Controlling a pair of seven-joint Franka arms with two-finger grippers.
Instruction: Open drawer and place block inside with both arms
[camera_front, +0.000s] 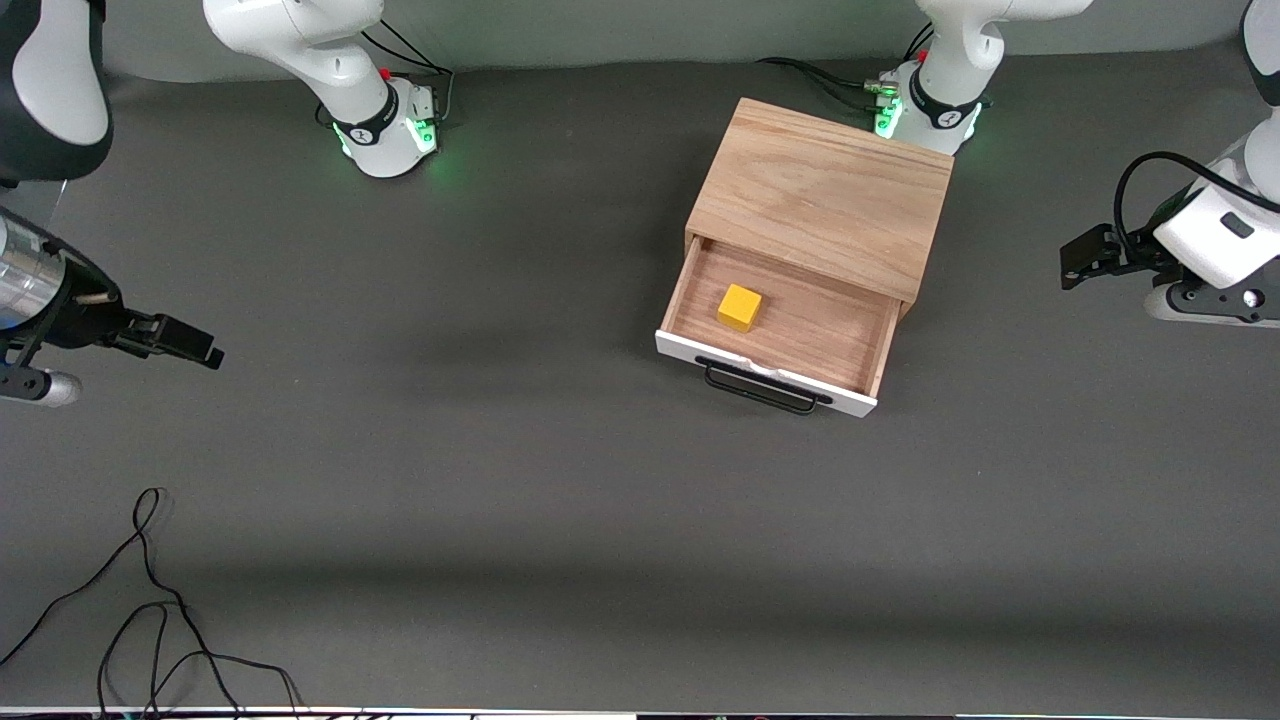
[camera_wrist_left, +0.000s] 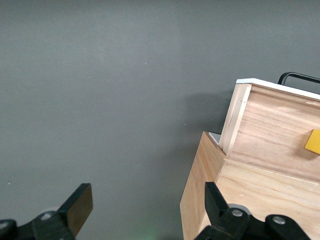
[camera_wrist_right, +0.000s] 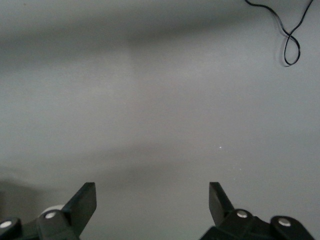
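The light oak cabinet (camera_front: 825, 195) stands near the left arm's base. Its drawer (camera_front: 800, 325) is pulled out toward the front camera, with its white front panel and black handle (camera_front: 765, 390) leading. The yellow block (camera_front: 739, 307) rests on the drawer floor, touched by nothing. My left gripper (camera_front: 1072, 262) hangs open and empty past the cabinet, at the left arm's end of the table. In the left wrist view the left gripper (camera_wrist_left: 148, 200) shows spread jaws beside the cabinet (camera_wrist_left: 250, 200), drawer (camera_wrist_left: 270, 135) and block (camera_wrist_left: 313, 141). My right gripper (camera_front: 205, 350) is open over bare table at the right arm's end, its jaws empty in the right wrist view (camera_wrist_right: 152, 200).
A loose black cable (camera_front: 150, 600) lies on the grey table near the front camera, toward the right arm's end; the cable (camera_wrist_right: 290, 45) also shows in the right wrist view. Both arm bases (camera_front: 385, 130) (camera_front: 925, 110) glow green along the edge farthest from the front camera.
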